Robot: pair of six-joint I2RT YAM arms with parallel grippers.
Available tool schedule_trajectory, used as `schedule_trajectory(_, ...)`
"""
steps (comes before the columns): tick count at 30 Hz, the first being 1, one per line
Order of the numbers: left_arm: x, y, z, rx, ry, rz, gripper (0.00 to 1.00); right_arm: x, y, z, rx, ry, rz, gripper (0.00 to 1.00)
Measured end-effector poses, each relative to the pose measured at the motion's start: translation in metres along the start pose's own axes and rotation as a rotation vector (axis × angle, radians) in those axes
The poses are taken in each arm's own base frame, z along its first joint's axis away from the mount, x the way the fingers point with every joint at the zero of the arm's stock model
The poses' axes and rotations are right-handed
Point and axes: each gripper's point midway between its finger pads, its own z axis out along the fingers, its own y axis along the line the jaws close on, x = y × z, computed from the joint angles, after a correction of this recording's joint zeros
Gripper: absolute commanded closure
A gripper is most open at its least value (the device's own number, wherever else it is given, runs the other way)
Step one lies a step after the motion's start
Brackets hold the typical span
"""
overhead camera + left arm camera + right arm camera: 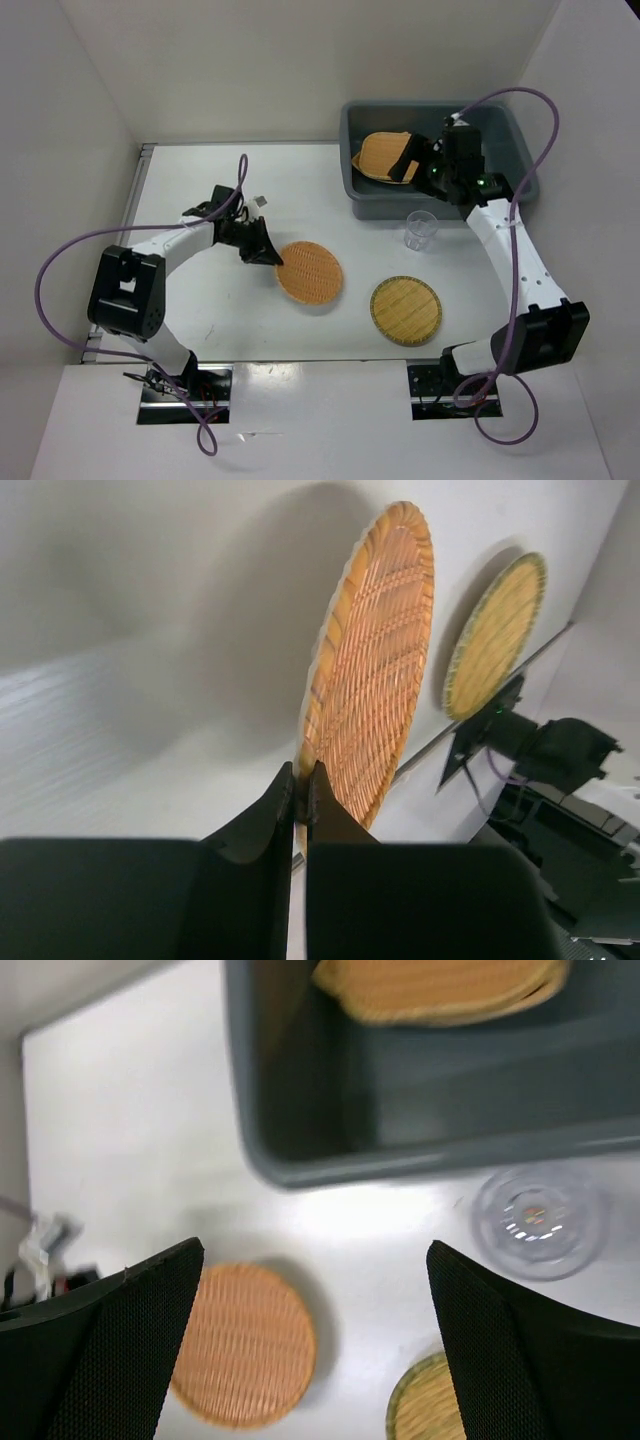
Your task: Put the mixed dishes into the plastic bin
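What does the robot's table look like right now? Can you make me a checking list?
Surface: white table, no spills seen.
Job's things: plastic bin at the far right holds woven plates; round orange plate is held up off the table; yellow plate and glass cup are on the table.
Clutter: nothing seen.
Grippers: left gripper shut on the round orange plate's rim; right gripper open and empty, over the bin.
Cables: purple cables loop off both arms.
Surroundings: white walls.

The grey-blue bin [380, 212] at the table's [220, 310] far-right corner holds triangular woven plates [380, 155], while the glass cup [421, 229], orange plate [312, 272] and paler plate [406, 310] sit outside it.
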Motion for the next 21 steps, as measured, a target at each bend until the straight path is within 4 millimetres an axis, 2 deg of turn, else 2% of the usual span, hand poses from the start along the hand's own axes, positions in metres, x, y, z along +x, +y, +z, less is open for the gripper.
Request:
schedule_trajectory(5, -0.019, -0.024, -0.009, 0.058, -0.056, -0.017, 1.00, 0.046, 0.032, -0.009, -0.114, 0.100, -0.054, 0.03)
schedule_trajectory(9, -0.048, -0.058, -0.025, 0.117, -0.121, 0.002, 1.00, 0.055, 0.031, -0.008, -0.118, 0.123, -0.055, 0.03)
schedule_trajectory(17, -0.124, -0.169, -0.096, 0.333, -0.335, 0.170, 1.00, 0.041, 0.020, -0.012, -0.051, 0.055, -0.047, 0.00)
schedule_trajectory(19, -0.142, -0.186, -0.102, 0.372, -0.364, 0.194, 1.00, 0.029, 0.014, -0.020, -0.011, -0.006, -0.030, 0.00)
schedule_trajectory(21, -0.163, -0.193, -0.098, 0.388, -0.378, 0.196, 1.00, 0.012, 0.010, -0.037, 0.019, -0.090, -0.010, 0.00)
